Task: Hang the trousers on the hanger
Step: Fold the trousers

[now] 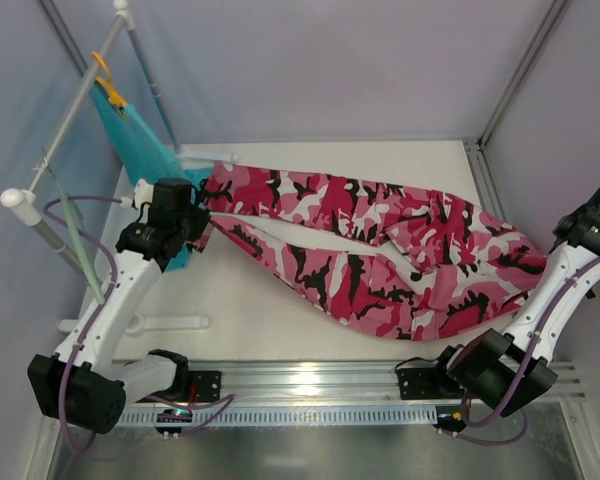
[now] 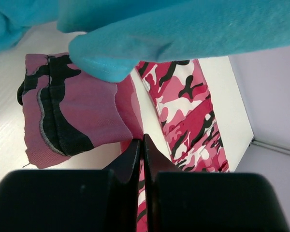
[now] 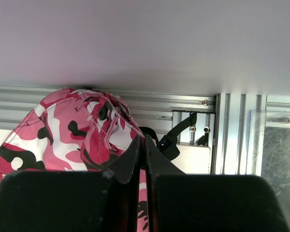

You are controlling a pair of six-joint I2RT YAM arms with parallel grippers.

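Since the job is to get them over a bar, the long cloth trousers in bright pink camouflage with black and white patches [image 1: 380,240] lie stretched across the white desk [image 1: 250,290] in the top view, leg ends at the left, waist at the right. The left fingers [image 1: 198,212] sit at the leg ends, just beside a plain teal garment [image 1: 140,145] that hangs from an orange hanger [image 1: 107,88] on the white tube rack [image 1: 65,130]. The thin pale mint-green hanger of slim rods [image 1: 80,245] hangs at that rack too, left of the left arm and apart from the trousers (nothing is draped on it yet). The right arm [image 1: 545,300] reaches to the waist end at the desk's right edge.

From the left wrist, the left fingers are clenched with a sliver of pink cloth caught between them. A leg cuff [image 2: 72,111], showing its duller inner side, lies just ahead, and the teal garment droops across the top. I judge this pinch is meant to carry the leg end toward the hanger.

From the right wrist, the right fingers [image 3: 137,154] are clenched on a bunched fold of the trousers, with the aluminium rail [image 3: 135,104] behind. Holding both ends probably keeps the cloth taut enough to feed over the hanger's bar, though the teal garment close by could snag.
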